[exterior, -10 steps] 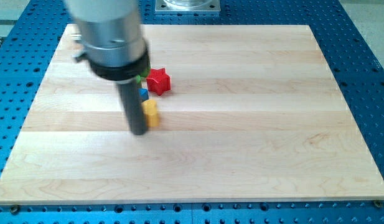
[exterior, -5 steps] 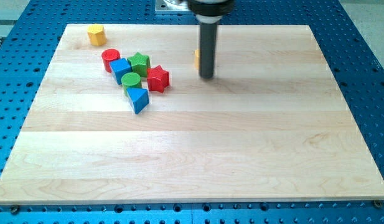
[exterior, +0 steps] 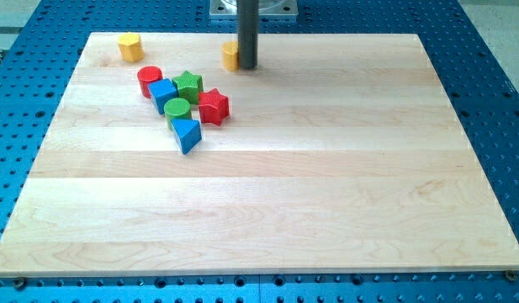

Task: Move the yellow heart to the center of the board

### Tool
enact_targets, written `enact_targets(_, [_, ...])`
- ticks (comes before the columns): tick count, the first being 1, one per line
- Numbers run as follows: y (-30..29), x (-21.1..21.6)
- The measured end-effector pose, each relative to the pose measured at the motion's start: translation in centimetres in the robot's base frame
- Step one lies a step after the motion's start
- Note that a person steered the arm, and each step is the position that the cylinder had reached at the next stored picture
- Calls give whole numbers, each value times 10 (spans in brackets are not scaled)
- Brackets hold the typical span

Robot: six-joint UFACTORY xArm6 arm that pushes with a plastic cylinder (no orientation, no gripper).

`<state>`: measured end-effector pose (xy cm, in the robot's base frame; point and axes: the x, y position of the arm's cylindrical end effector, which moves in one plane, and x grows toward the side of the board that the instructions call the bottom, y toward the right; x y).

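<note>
The yellow heart (exterior: 231, 55) lies near the board's top edge, a little left of the middle. My tip (exterior: 247, 66) stands right against its right side, partly hiding it. A second yellow block (exterior: 129, 46), hexagon-like, sits at the top left corner of the board.
A cluster lies at the upper left: red cylinder (exterior: 149, 80), blue cube (exterior: 162, 94), green star (exterior: 188, 85), green cylinder (exterior: 177, 109), red star (exterior: 214, 106), blue triangle (exterior: 187, 134). The wooden board (exterior: 326, 185) rests on a blue perforated table.
The rod has moved left and toward the view's top, and the yellow heart has gone with it, now showing on the rod's left side near the top edge.
</note>
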<state>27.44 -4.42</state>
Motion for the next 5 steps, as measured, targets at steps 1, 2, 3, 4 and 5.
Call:
enact_targets(1, [-65,2])
enact_targets(2, [-88,-27])
enact_targets(3, [-141,-50])
enact_targets(4, [-106,-74])
enact_targets(5, [-18,-70])
